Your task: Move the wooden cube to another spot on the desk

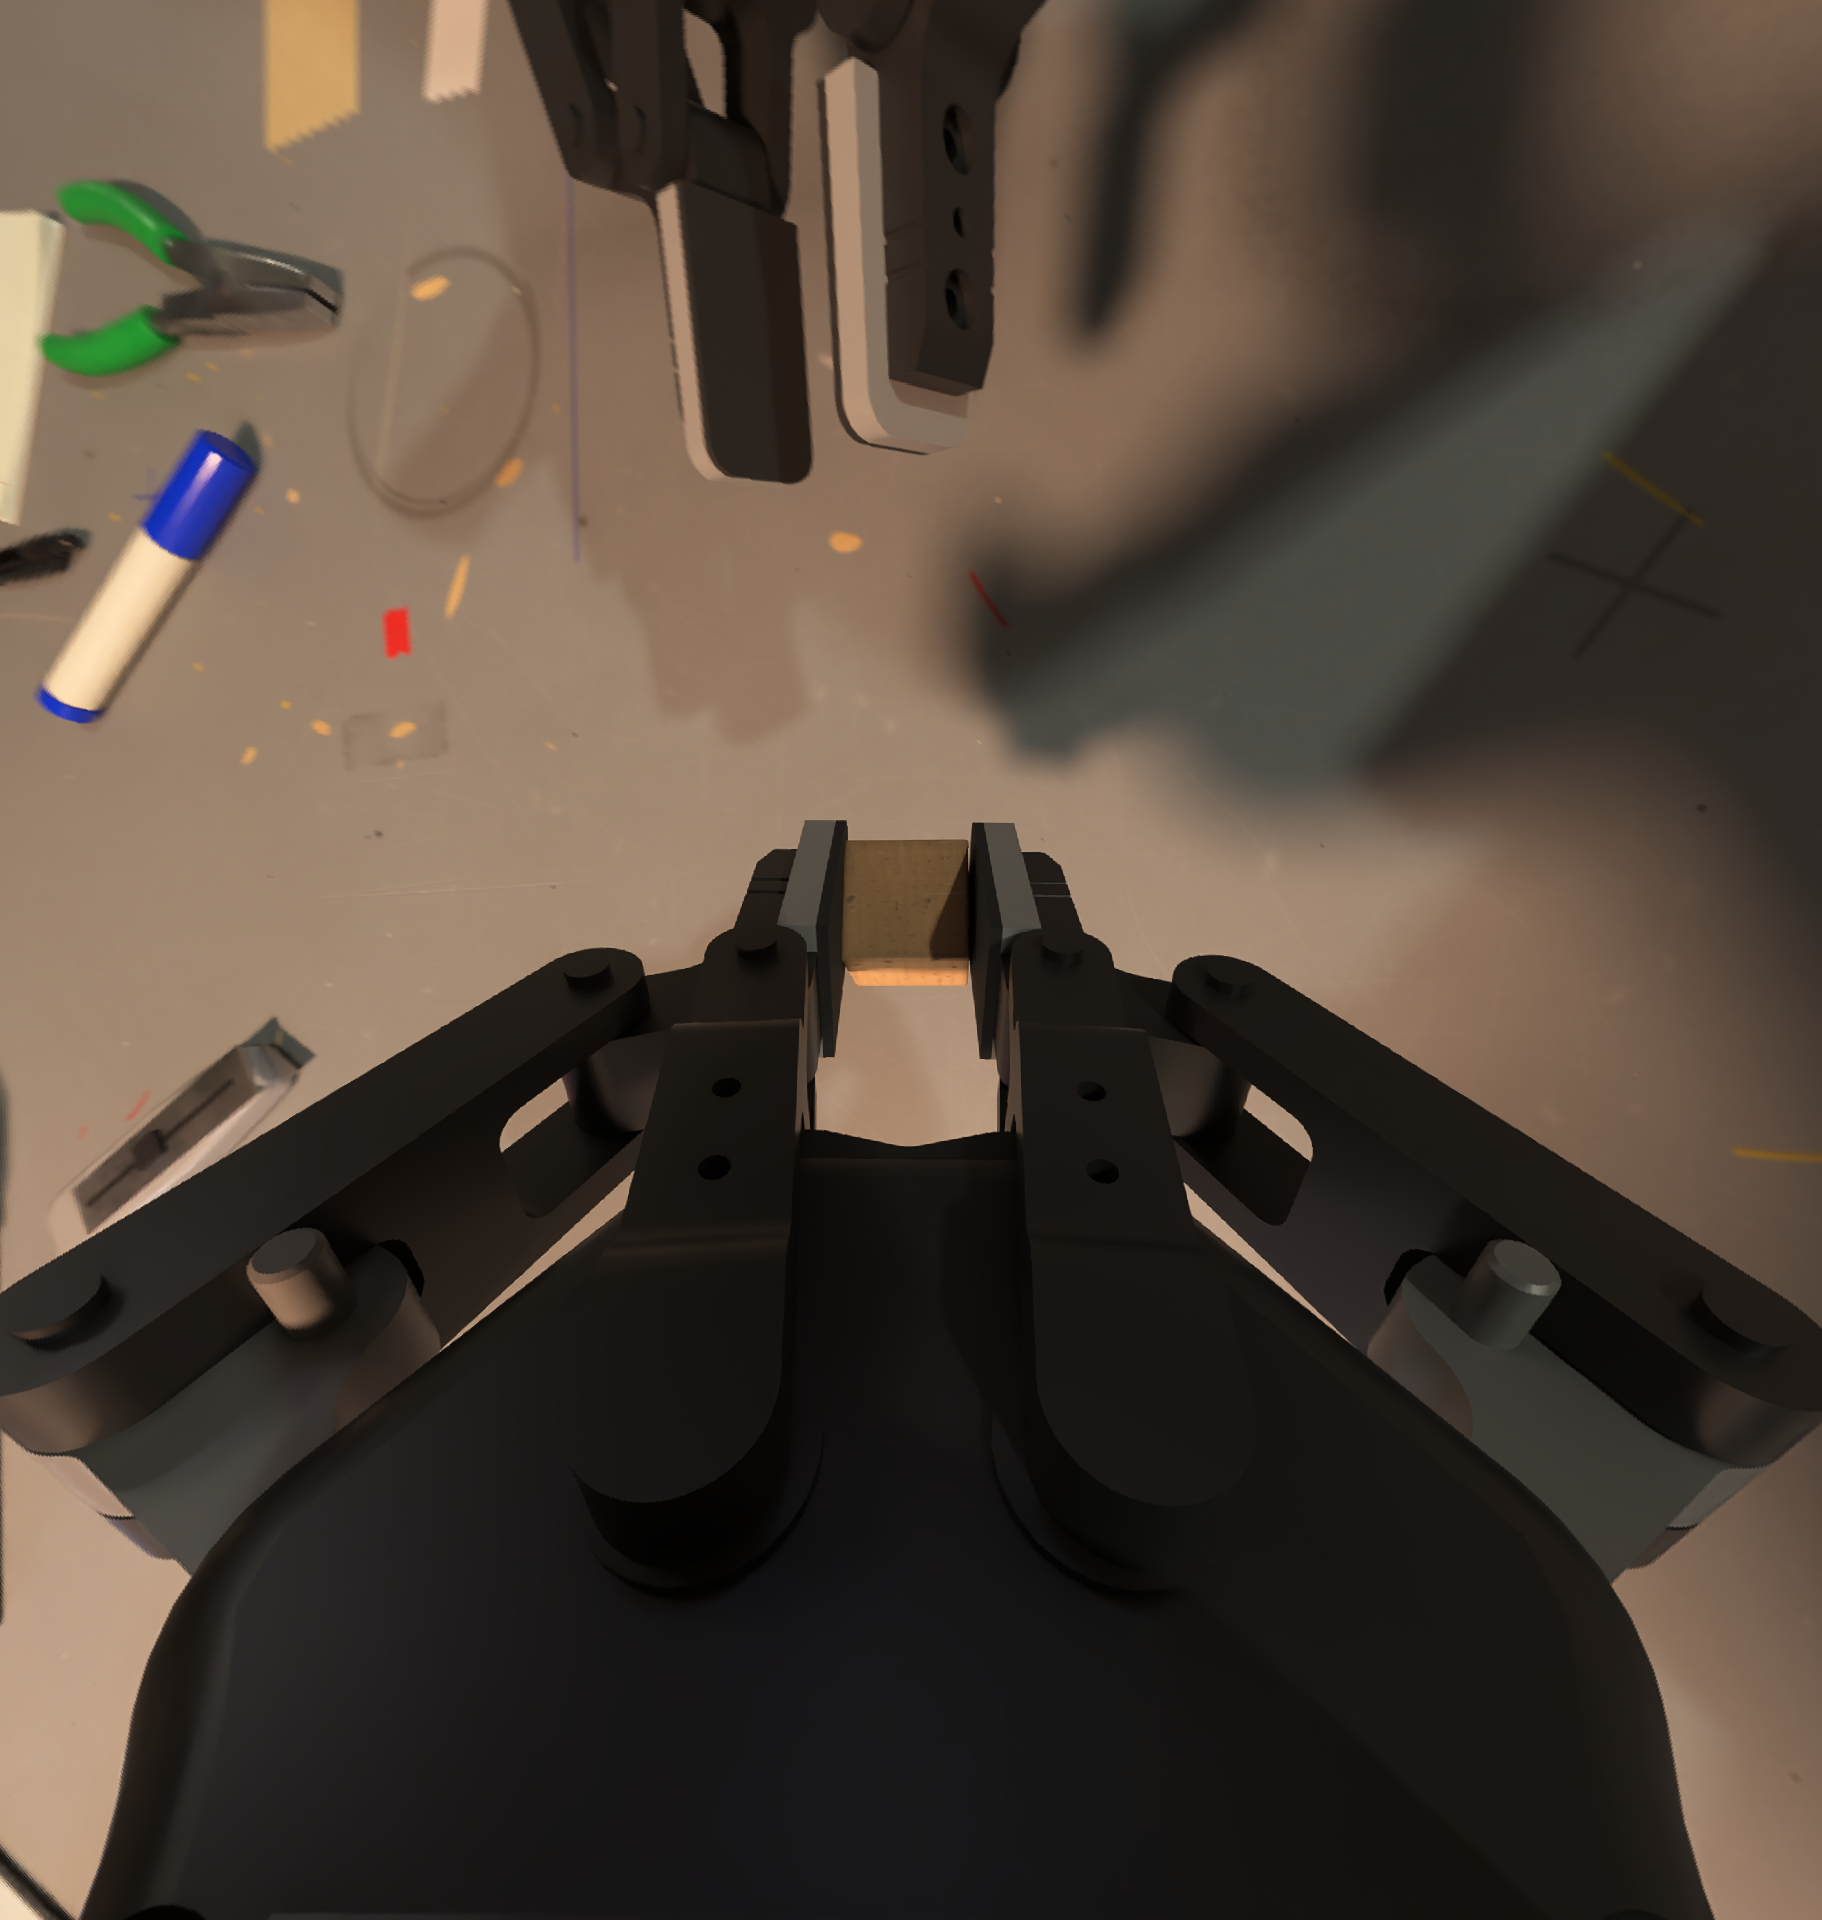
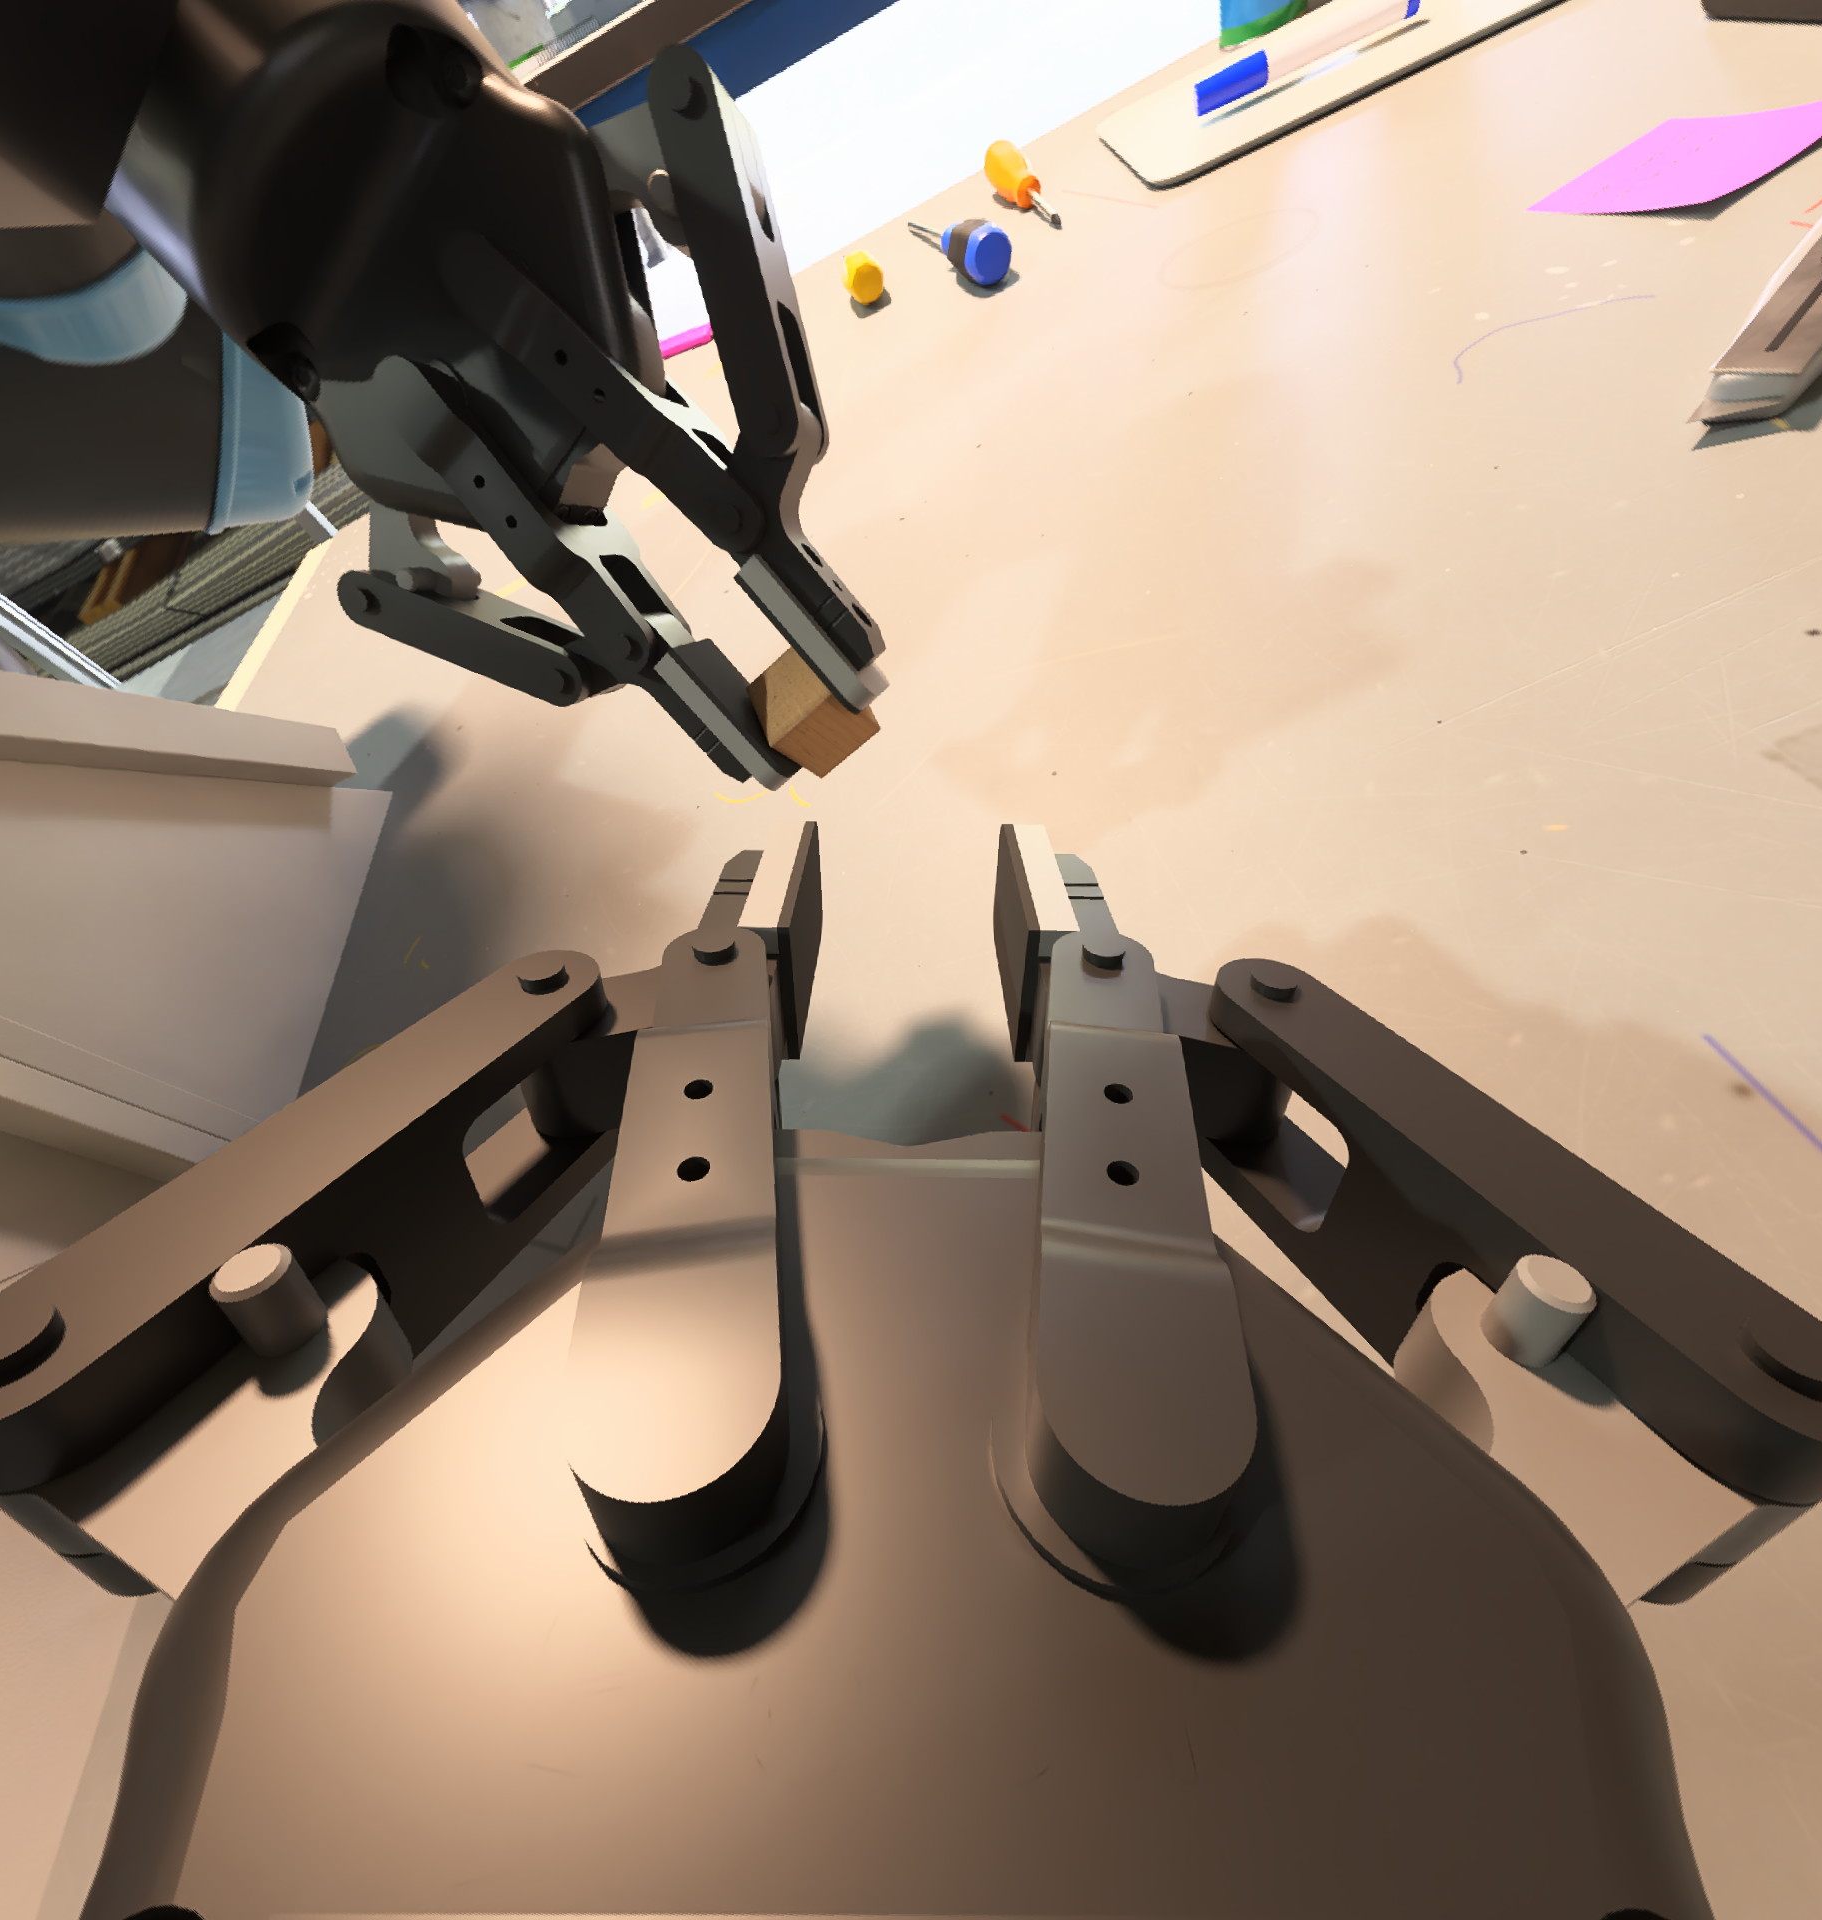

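My left gripper (image 1: 907,914) clamped the small tan wooden cube (image 1: 902,906) above the beige desk (image 1: 574,883); right gripper (image 2: 907,914) hung open, empty.

A: The left wrist view is dim and warm, with a big blurred shadow smeared across the desk (image 1: 1302,935) at upper right.

B: The right wrist view is brighter, glare near its top edge, wide-angle stretching toward the corners.
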### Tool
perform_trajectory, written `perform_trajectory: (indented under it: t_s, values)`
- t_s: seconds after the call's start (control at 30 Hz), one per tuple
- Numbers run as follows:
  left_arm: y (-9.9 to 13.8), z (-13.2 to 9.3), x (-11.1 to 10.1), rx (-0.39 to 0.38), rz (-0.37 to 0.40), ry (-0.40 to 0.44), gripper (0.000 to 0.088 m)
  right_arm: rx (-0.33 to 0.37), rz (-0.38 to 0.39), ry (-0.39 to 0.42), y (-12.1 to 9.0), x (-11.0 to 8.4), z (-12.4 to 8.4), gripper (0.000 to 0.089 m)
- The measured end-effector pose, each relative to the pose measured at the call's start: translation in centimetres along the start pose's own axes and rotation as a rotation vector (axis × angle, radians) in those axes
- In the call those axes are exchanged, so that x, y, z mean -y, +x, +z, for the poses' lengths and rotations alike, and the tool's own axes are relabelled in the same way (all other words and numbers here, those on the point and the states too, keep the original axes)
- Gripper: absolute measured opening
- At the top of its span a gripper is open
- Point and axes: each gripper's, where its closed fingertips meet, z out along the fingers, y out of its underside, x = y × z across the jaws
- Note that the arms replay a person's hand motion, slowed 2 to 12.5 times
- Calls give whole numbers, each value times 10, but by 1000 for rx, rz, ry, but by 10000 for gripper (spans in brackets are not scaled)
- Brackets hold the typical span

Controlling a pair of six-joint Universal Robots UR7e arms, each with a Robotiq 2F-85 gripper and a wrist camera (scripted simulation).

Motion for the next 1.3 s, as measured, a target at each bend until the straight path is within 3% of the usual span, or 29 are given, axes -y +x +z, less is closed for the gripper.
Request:
perform_trajectory:
  t_s: [0.1,0.3,0.53,0.9,1.3]
  values:
    - [7,2,-6,-54,-4,-33,209,-2,-22,-9,0,-3,4,317]
    - [2,7,-18,-88,-14,-72,209,-20,-99,-51,3,-12,13,352]
    - [-3,21,-21,-140,-42,-52,209,-100,-156,-141,17,-26,17,342]
    - [-13,48,-23,-197,-79,-8,210,-98,-118,-214,24,-37,23,327]
    - [-26,67,-23,-177,-59,34,210,-111,-104,-248,33,-43,26,311]
